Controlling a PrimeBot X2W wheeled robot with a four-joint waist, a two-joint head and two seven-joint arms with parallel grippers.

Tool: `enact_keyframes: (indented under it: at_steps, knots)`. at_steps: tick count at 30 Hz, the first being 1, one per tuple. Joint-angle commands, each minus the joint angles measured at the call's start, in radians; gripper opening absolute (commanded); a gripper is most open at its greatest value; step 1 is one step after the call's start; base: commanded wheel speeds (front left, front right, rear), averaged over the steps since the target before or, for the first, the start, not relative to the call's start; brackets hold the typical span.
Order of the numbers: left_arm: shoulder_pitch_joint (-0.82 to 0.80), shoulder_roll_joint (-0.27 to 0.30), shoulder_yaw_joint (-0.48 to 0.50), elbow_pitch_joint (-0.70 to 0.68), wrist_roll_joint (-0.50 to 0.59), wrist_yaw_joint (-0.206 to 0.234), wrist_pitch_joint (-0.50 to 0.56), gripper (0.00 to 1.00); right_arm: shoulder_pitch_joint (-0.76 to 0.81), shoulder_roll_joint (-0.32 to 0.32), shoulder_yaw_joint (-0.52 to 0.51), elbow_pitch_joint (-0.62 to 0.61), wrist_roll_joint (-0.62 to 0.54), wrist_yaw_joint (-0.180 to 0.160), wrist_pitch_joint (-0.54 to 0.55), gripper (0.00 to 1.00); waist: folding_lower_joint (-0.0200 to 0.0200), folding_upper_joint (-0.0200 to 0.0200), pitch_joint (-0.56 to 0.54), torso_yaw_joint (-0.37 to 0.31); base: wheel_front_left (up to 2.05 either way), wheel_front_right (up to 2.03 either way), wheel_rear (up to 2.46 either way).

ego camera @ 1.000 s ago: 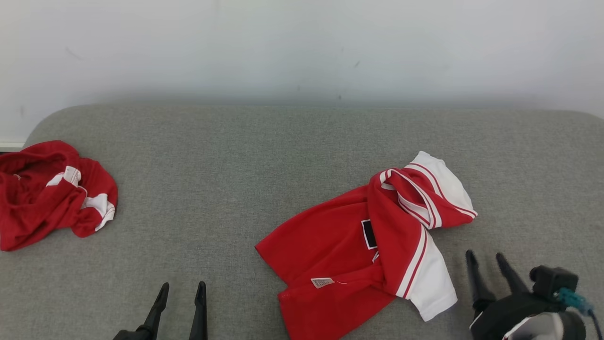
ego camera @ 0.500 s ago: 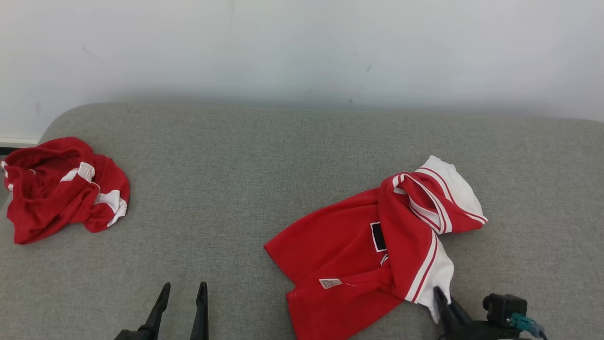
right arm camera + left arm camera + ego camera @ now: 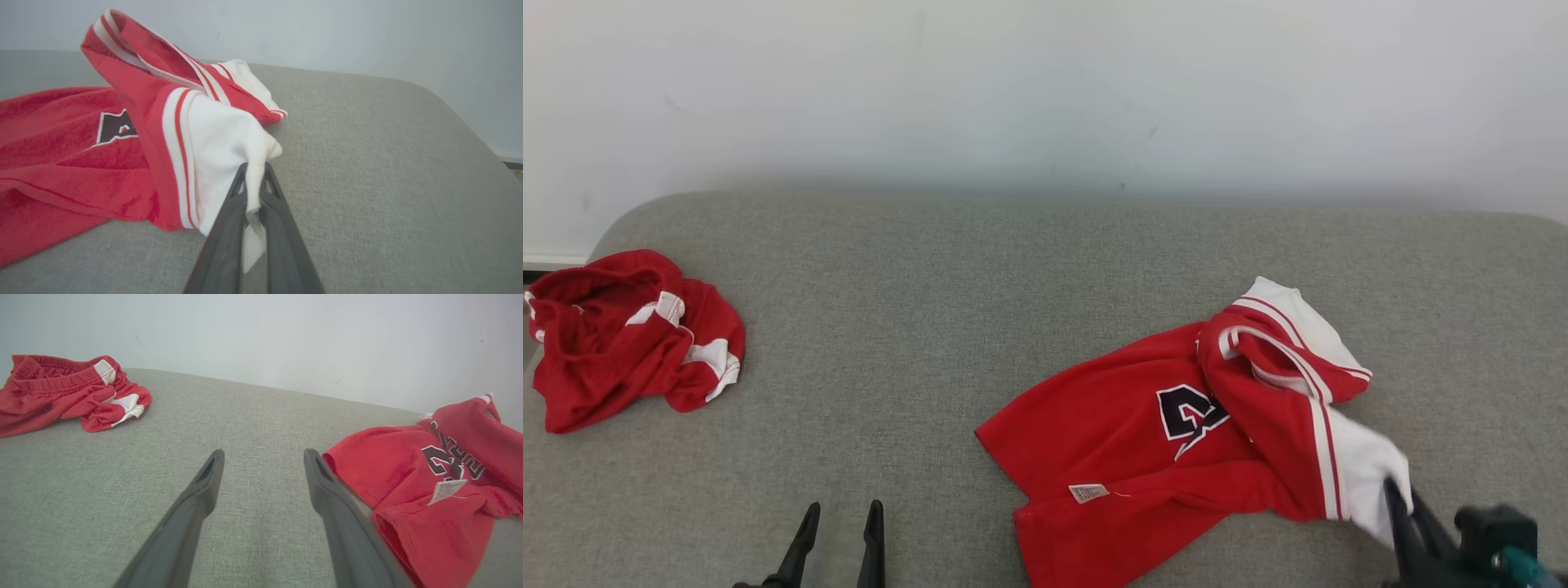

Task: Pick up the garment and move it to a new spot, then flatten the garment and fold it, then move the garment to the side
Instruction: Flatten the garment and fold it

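Observation:
The garment (image 3: 1143, 441) is a red jersey with white sleeves and black lettering, lying crumpled on the right half of the grey cushion (image 3: 980, 286). My right gripper (image 3: 1401, 494) is shut on its white sleeve at the lower right; the right wrist view shows the white cloth (image 3: 229, 151) pinched between the right gripper (image 3: 255, 167) tips, the sleeve drawn out to the right. My left gripper (image 3: 843, 513) stands open at the bottom left, holding nothing. In the left wrist view the left gripper (image 3: 263, 455) fingers are spread over bare cushion, with the garment (image 3: 429, 486) to their right.
A second red and white piece of clothing (image 3: 625, 335) lies bunched at the cushion's far left edge, also seen as a red heap (image 3: 65, 390) in the left wrist view. A pale wall (image 3: 1045, 90) stands behind the cushion. The cushion's rounded right corner is at the far back, well away from my right gripper.
My right gripper moved in onto the white sleeve, shut on it and pulled it rightward, uncovering the black lettering. The head camera shifted slightly. The left gripper stayed open and still.

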Motion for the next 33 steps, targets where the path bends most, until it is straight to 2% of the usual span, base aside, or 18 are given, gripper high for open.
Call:
enact_keyframes:
  at_steps: [1,3,4,5,11,14,18,23,28,33]
  knots:
    - [0.013,0.000,-0.001,-0.003,-0.005,0.003,-0.004,1.00,0.045,0.030,-0.014,-0.033,0.001,0.002,0.033,0.00,0.0001,0.0000,0.002,-0.002,0.00,0.00,0.00]
    - [0.009,0.000,-0.003,-0.002,-0.007,0.002,-0.004,1.00,0.098,0.034,-0.022,-0.072,-0.029,0.002,0.086,0.01,0.0001,0.0000,0.006,-0.004,0.00,0.00,0.00]
    - [0.008,0.000,-0.004,-0.002,-0.007,0.002,-0.004,1.00,0.114,0.056,-0.020,-0.096,-0.002,0.002,0.092,0.41,0.0001,0.0000,0.007,-0.005,0.00,0.00,0.00]
    - [0.007,0.000,-0.003,-0.002,-0.008,0.002,-0.004,1.00,0.129,0.077,-0.024,-0.113,0.031,0.002,0.098,1.00,0.0001,0.0000,0.008,-0.007,0.00,0.00,0.00]
    - [0.005,0.000,0.002,0.003,0.006,0.002,-0.004,1.00,0.153,0.091,0.004,-0.238,0.173,0.002,0.068,1.00,0.0001,0.0000,0.007,-0.021,0.00,0.00,0.00]
    - [0.003,0.000,0.002,0.006,0.010,0.001,-0.004,1.00,0.150,0.078,-0.004,-0.273,0.202,0.002,0.055,1.00,0.0001,0.0000,0.004,-0.023,0.00,0.00,0.00]
    - [0.004,0.000,0.004,0.005,0.014,-0.001,-0.004,1.00,0.136,0.054,-0.055,-0.288,0.177,0.002,0.043,1.00,0.0001,0.0000,-0.002,-0.025,0.00,0.00,0.00]
    - [0.003,0.000,-0.002,0.008,0.015,-0.003,-0.004,1.00,0.103,0.033,-0.139,-0.221,0.128,0.002,0.043,1.00,0.0001,0.0000,-0.003,-0.017,0.00,0.00,0.00]
    - [0.003,0.000,-0.004,0.004,0.012,-0.001,-0.004,1.00,0.083,0.047,-0.231,-0.119,0.099,0.002,0.052,1.00,0.0001,0.0000,-0.005,-0.005,0.00,0.00,0.00]
    - [0.001,0.000,0.004,-0.001,0.017,-0.002,-0.004,1.00,0.013,0.049,-0.227,0.003,0.106,0.002,0.035,1.00,0.0001,0.0000,0.009,-0.012,0.00,0.00,0.00]
